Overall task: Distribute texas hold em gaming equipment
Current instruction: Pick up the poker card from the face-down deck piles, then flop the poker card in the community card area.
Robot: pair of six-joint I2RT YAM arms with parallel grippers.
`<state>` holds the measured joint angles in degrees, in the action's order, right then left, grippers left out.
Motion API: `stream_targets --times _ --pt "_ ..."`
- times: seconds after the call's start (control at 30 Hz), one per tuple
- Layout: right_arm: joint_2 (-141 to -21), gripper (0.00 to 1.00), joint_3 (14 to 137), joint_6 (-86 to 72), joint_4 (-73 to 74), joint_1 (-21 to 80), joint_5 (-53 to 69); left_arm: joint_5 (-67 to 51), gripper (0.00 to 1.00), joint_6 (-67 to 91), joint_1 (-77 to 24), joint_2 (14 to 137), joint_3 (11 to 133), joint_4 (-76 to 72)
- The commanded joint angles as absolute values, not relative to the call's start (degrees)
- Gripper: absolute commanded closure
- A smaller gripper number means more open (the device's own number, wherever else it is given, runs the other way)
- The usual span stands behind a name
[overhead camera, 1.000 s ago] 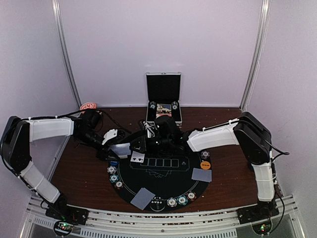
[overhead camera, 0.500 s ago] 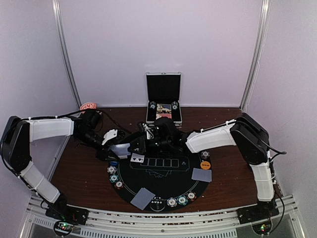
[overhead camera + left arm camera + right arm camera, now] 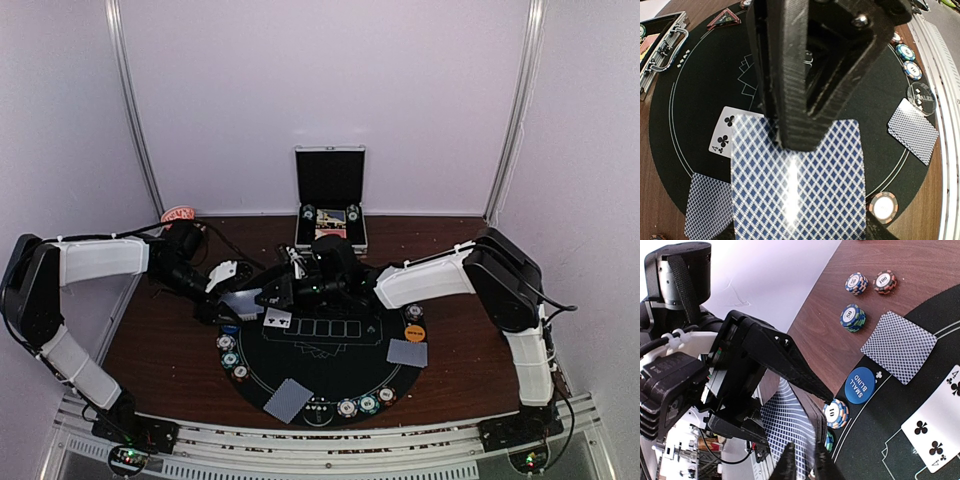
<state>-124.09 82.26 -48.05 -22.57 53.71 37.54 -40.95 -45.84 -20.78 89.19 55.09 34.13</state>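
Observation:
My left gripper is shut on a deck of playing cards with blue diamond backs, held above the left rim of the round black mat. My right gripper reaches in from the right and its two fingers pinch the edge of the deck's top card. In the top view the two grippers meet at the deck. A face-up four of clubs lies on the mat. Face-down cards lie near its rim. Striped chips and a blue button disc sit nearby.
An open silver case stands at the back middle of the brown table. An orange disc and a chip lie at the mat's right rim. More chips line its front and left rims. A clear round disc lies beside a face-down card.
The right wrist has shifted slightly left and back, closer onto the deck. The left arm and the cards on the mat have stayed still.

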Motion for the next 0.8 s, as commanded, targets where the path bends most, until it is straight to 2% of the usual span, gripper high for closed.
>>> stream_targets --times 0.0,0.07,0.77 --pt "-124.6 0.93 82.5 -48.8 -24.4 54.1 38.7 -42.5 0.40 -46.3 -20.5 89.2 56.0 32.7" --pt "-124.4 1.00 82.2 -48.5 -24.0 54.1 38.6 -42.6 0.40 -46.2 -20.5 89.2 56.1 32.7" --pt "-103.8 1.00 60.9 -46.3 -23.0 47.2 32.1 -42.3 0.40 -46.2 -20.5 89.5 56.2 32.7"
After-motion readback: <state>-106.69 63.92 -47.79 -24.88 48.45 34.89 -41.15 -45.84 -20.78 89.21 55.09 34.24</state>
